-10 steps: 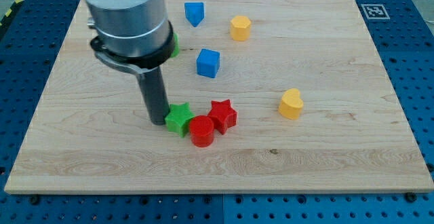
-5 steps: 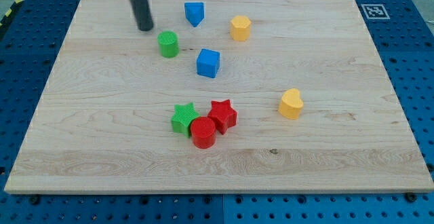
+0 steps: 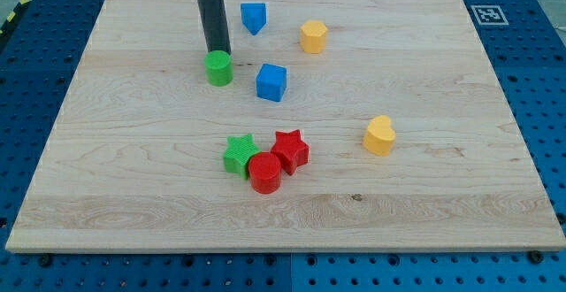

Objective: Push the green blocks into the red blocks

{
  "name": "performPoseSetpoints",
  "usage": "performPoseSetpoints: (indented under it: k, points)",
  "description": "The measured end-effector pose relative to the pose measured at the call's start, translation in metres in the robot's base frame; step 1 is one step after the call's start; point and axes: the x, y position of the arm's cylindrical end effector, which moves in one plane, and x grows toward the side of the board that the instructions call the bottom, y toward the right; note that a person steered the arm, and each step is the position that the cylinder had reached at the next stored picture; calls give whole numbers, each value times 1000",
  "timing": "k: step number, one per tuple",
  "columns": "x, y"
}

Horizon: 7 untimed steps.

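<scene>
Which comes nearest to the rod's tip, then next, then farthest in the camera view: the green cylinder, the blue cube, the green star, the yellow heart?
From my tip:
1. Green cylinder, directly in front of it, apparently touching.
2. Blue cube, to the view's right.
3. Green star, toward the view's bottom, beside the red blocks.
4. Yellow heart, far right.

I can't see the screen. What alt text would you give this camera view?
My tip is just behind a green cylinder near the top of a wooden board. Lower down, a green star touches a red cylinder and red star. Two blue blocks and two yellow blocks lie scattered.
</scene>
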Motion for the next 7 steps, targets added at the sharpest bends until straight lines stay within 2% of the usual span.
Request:
performPoseSetpoints:
  k: [2,4,5,7]
  points:
    - [48,4]
    - [75,-30]
    - [77,-26]
    - [108,15]
